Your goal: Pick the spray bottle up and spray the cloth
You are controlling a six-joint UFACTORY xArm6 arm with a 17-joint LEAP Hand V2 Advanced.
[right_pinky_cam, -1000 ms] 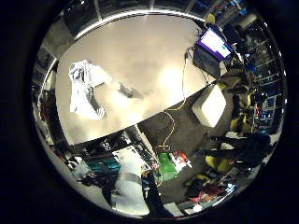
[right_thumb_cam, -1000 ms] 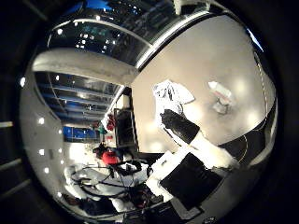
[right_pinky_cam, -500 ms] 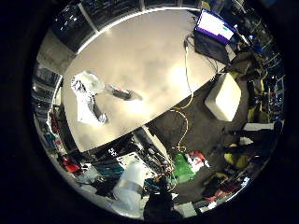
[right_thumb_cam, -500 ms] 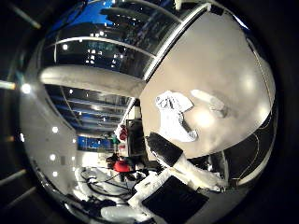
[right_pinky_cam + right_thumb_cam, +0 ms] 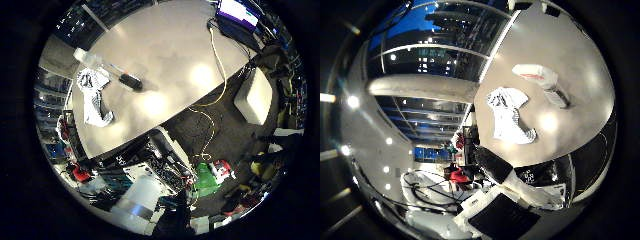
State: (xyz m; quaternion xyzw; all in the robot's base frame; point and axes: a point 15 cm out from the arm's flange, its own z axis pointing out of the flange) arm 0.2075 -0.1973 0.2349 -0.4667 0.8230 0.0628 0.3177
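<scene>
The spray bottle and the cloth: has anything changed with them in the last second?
Only the camera has moved: the whole view has shifted. The spray bottle lies on the table beside the cloth as before, and nothing has taken hold of either.
</scene>
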